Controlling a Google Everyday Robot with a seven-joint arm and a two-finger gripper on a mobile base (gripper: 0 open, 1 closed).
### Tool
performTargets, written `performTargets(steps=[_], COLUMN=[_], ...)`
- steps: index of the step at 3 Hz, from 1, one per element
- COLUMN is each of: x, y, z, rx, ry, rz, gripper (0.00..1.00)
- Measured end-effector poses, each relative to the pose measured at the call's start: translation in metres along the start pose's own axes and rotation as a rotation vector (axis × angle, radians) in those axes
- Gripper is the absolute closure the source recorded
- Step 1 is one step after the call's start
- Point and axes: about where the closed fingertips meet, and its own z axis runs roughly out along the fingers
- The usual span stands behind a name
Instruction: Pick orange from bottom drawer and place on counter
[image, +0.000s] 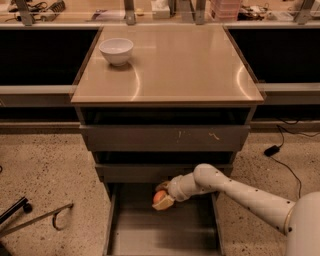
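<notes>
The orange is small and round, inside the open bottom drawer near its back. My gripper reaches in from the right on a white arm, and its fingers sit around the orange. The orange is just above the drawer floor. The counter is the tan glossy top of the grey cabinet, above the drawers.
A white bowl stands on the counter's back left. Two shallower grey drawers hang over the back of the bottom drawer. Dark side shelves flank the cabinet. A black metal leg and a cable lie on the speckled floor.
</notes>
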Motion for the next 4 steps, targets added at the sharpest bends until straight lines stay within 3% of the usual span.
performTargets(steps=[2, 3, 4], x=[-0.103, -0.144, -0.163], y=[0.005, 0.009, 0.018], z=[-0.091, -0.125, -0.142], rx=[0.079, 0.068, 0.003], ry=[-0.006, -0.041, -0.055], rz=[-0.111, -0.136, -0.147], gripper=[1.0, 1.0, 1.0])
